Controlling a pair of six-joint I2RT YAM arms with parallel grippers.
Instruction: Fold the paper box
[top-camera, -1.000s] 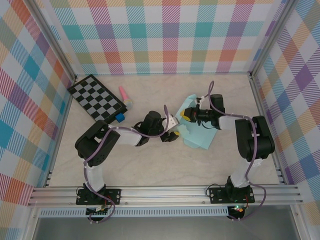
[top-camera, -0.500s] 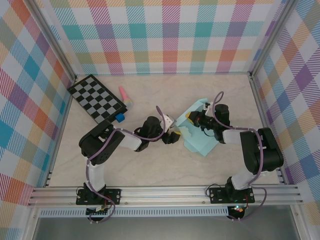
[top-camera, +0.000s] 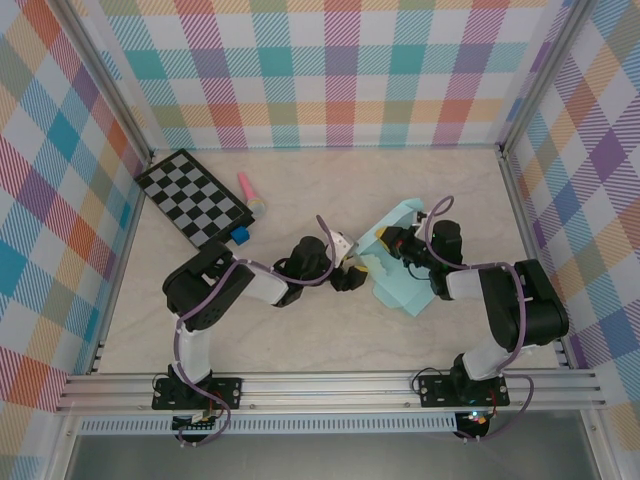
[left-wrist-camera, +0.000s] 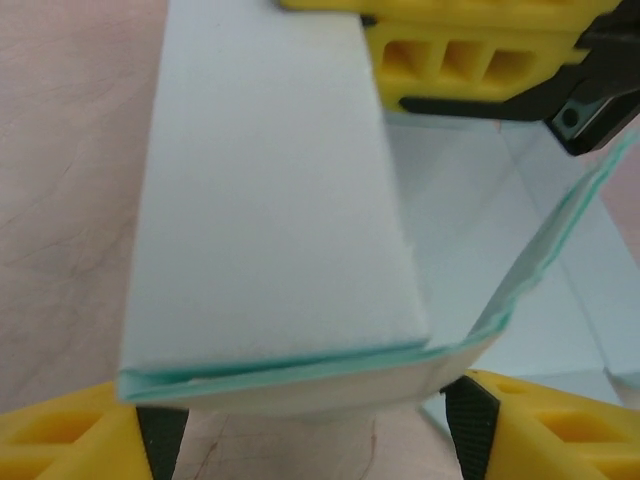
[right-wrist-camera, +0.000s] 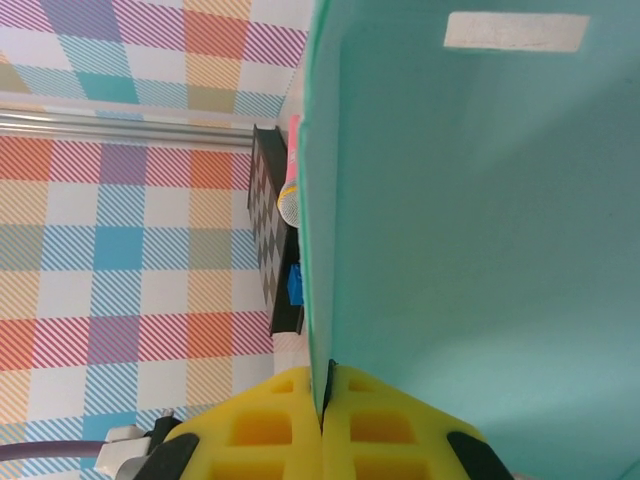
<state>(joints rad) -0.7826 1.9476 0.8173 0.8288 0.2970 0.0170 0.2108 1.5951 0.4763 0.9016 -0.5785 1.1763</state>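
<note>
The right jaws are clenched on the edge of the paper box (right-wrist-camera: 480, 200), the two yellow fingers (right-wrist-camera: 270, 420) pressed flat together with the thin card pinched between them and one panel standing up from that grip. The left jaws are spread wide, one yellow finger (left-wrist-camera: 60, 430) on each side of a folded flap's doubled edge; whether the pads actually touch the card cannot be told from so close. The paper box lies on the bench (top-camera: 300, 340) right of centre, between the two wrists, its far corner lifted off the surface. Folding looks started but far from finished (a judgement from the shape alone): one flap is creased over on itself and one wall is raised, yet much of the card lies flat and no closed box has formed, so the remaining walls and tabs are left to do. A slot (right-wrist-camera: 515, 30) shows near the card's edge, but which tab belongs to it is unclear. From above, the right wrist covers part of the sheet, and its creases are hard to read.
</note>
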